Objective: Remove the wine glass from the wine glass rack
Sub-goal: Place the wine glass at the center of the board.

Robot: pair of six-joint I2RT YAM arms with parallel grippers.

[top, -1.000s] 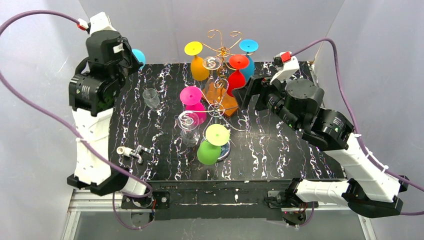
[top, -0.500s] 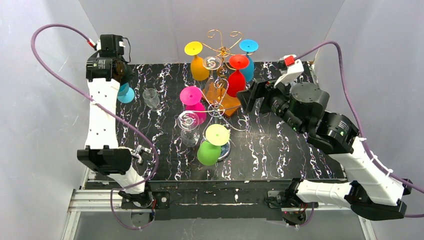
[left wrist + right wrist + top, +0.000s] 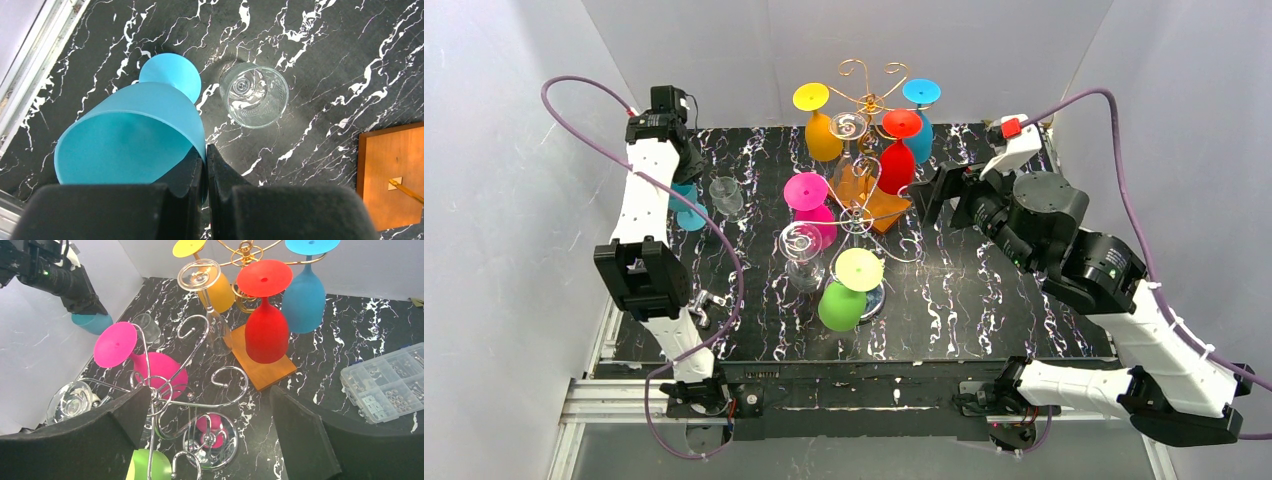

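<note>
Red wine glass hangs stem-up at upper centre, ahead of your spread right pincer; left pincer pinches pale-blue glass by its rim.

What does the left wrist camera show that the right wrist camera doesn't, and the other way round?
Only the left wrist view: a close-up of the left hand shut on the rim of the light blue wine glass.

Only the right wrist view: the wine glass rack with a pink wine glass hanging upside down, a red wine glass hanging behind it, and a clear parts box.

Both: the light blue wine glass, the clear glass standing upright, the orange block and the black marbled table.
</note>
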